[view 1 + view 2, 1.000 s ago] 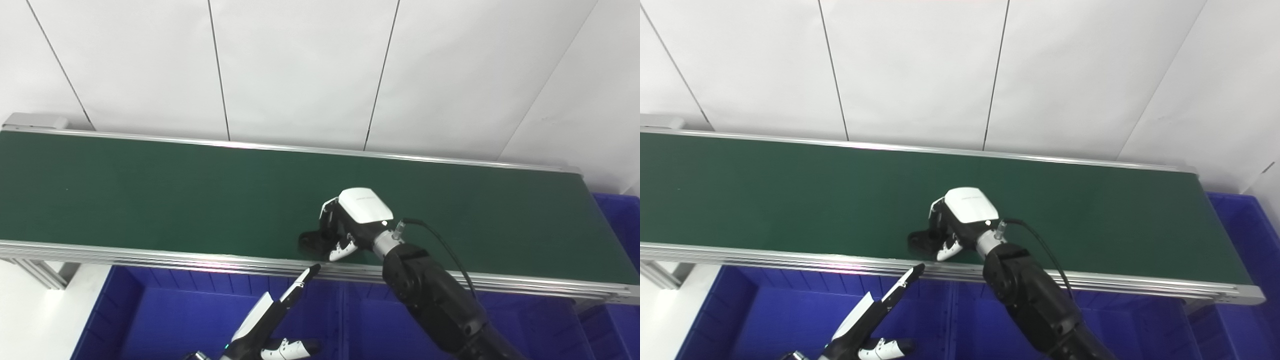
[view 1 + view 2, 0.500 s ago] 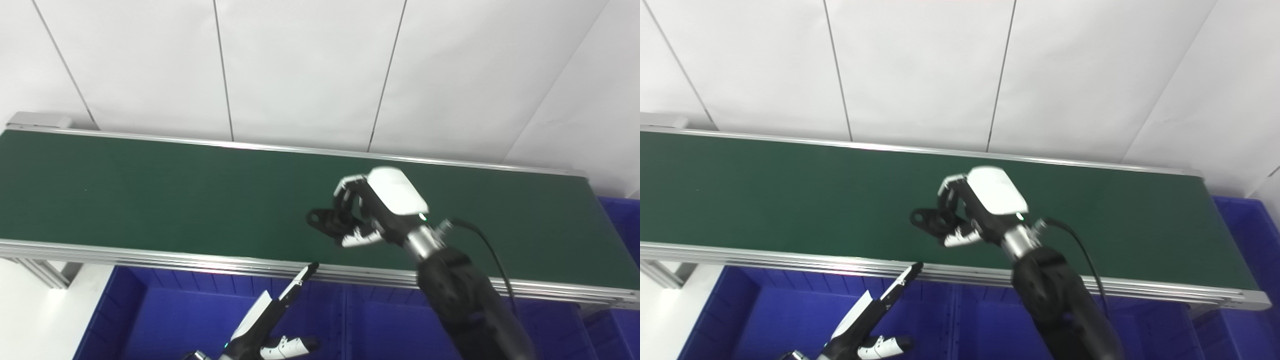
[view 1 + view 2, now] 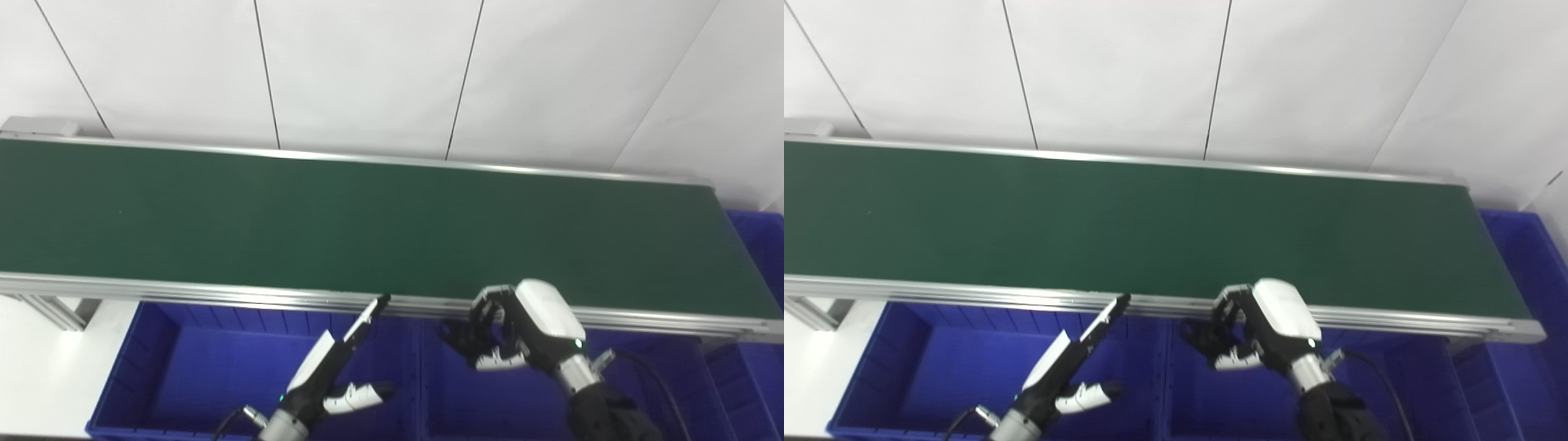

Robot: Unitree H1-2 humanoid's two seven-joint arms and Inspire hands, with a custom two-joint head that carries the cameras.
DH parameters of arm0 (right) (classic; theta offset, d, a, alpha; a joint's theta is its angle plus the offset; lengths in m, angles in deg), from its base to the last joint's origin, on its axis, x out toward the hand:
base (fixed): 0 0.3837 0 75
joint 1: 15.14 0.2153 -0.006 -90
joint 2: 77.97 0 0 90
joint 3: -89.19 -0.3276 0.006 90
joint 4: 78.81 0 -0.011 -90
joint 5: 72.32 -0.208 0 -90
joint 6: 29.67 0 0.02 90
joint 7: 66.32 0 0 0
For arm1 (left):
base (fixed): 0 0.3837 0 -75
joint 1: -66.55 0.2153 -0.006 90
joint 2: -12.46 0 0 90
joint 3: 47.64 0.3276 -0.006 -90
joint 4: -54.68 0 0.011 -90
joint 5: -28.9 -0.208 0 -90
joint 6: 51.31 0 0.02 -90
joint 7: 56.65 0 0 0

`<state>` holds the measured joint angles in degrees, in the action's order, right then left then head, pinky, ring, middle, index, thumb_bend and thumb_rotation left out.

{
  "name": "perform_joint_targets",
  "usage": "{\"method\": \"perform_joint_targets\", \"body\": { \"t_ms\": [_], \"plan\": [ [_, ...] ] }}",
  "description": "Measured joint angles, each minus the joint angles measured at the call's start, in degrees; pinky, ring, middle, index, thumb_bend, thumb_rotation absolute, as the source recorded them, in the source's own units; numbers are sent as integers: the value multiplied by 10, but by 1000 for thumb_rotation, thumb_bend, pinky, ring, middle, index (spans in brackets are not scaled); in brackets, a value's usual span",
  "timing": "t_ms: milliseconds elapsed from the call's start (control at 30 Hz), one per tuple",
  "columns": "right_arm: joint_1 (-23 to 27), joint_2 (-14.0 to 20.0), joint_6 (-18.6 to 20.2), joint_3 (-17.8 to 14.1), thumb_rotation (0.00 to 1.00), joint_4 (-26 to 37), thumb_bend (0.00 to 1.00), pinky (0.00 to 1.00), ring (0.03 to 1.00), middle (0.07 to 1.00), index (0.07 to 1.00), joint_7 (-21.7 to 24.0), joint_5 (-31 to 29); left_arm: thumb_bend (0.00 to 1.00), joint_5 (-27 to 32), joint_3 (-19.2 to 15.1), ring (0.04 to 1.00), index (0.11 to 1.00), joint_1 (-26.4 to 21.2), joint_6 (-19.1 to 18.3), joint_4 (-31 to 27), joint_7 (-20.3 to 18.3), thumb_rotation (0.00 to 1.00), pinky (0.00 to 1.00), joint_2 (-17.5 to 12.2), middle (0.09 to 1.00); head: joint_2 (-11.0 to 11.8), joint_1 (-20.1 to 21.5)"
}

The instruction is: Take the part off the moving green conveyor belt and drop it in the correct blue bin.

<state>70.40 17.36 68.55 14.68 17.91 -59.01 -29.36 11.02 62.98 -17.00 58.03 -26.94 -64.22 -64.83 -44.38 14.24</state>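
Note:
My right hand (image 3: pixel 520 331) is shut on a small black part (image 3: pixel 456 339); it also shows in the right eye view (image 3: pixel 1265 334). It holds the part in the air over the middle blue bin (image 3: pixel 490 398), just in front of the conveyor's near rail. The green conveyor belt (image 3: pixel 306 214) has nothing on it. My left hand (image 3: pixel 334 373) is open with its fingers stretched out, low over the left blue bin (image 3: pixel 202 380).
The belt's aluminium near rail (image 3: pixel 184 291) runs across behind the bins. Another blue bin (image 3: pixel 759 245) stands at the belt's right end. A white panelled wall (image 3: pixel 367 73) is behind the belt.
My right hand has lifted the black part off the belt and carried it toward me, over the rail, above the middle bin. The camera has tilted down a little. The left hand has stayed put.

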Motion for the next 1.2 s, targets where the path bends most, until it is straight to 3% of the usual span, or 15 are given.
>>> {"method": "perform_joint_targets", "body": {
  "t_ms": [133, 200, 433, 467, 500, 567, 700, 933, 1100, 1200],
  "plan": [
    [-12, -3, -19, 4, 0, -76, 520, 266, 361, 431, 527, -39, 1, 780, 4, -7, 1000, 1000, 0, -3, 0, 3, 847, 1000, 7, 1000, -8, -33],
    [-12, -3, -19, 6, 0, -94, 526, 244, 332, 465, 500, -46, 1, 786, 2, -6, 1000, 1000, 4, -18, -9, 3, 858, 1000, 11, 1000, -15, -45],
    [0, -13, -16, 12, 0, -131, 526, 251, 343, 479, 491, -50, 9, 790, -2, -7, 1000, 1000, 15, -25, -36, 3, 882, 1000, 12, 1000, -16, -38],
    [2, -17, -11, 14, 65, -137, 519, 394, 479, 577, 494, -49, 11, 798, -2, -8, 1000, 1000, 15, -26, -36, 3, 885, 1000, 10, 1000, -13, -33],
    [4, -20, -3, 16, 87, -143, 577, 475, 561, 643, 638, -44, 12, 802, -2, -9, 1000, 1000, 16, -28, -36, 3, 885, 1000, 9, 1000, -13, -33],
    [10, -28, 25, 22, 203, -151, 651, 627, 734, 803, 831, -20, 13, 804, -1, -11, 1000, 1000, 17, -35, -38, 2, 883, 1000, 7, 1000, -11, -30],
    [16, -32, 31, 31, 413, -160, 688, 885, 954, 974, 950, -7, 13, 803, 2, -13, 1000, 1000, 18, -41, -39, 0, 869, 1000, 1, 1000, -11, -25],
    [-4, -34, 27, 23, 510, -120, 708, 983, 1000, 1000, 984, -47, 8, 813, 7, -13, 1000, 1000, 19, -41, -39, -1, 873, 1000, -1, 1000, -6, -26],
    [-17, -35, 20, 22, 508, -119, 708, 982, 1000, 1000, 966, -71, 2, 809, 7, -13, 1000, 1000, 19, -43, -38, -1, 867, 1000, 0, 1000, -1, -25],
    [-27, -40, 2, 14, 506, -115, 693, 956, 985, 991, 955, -108, -5, 805, 10, -13, 1000, 1000, 19, -43, -38, -1, 865, 1000, -1, 1000, 0, -25]
  ]
}}
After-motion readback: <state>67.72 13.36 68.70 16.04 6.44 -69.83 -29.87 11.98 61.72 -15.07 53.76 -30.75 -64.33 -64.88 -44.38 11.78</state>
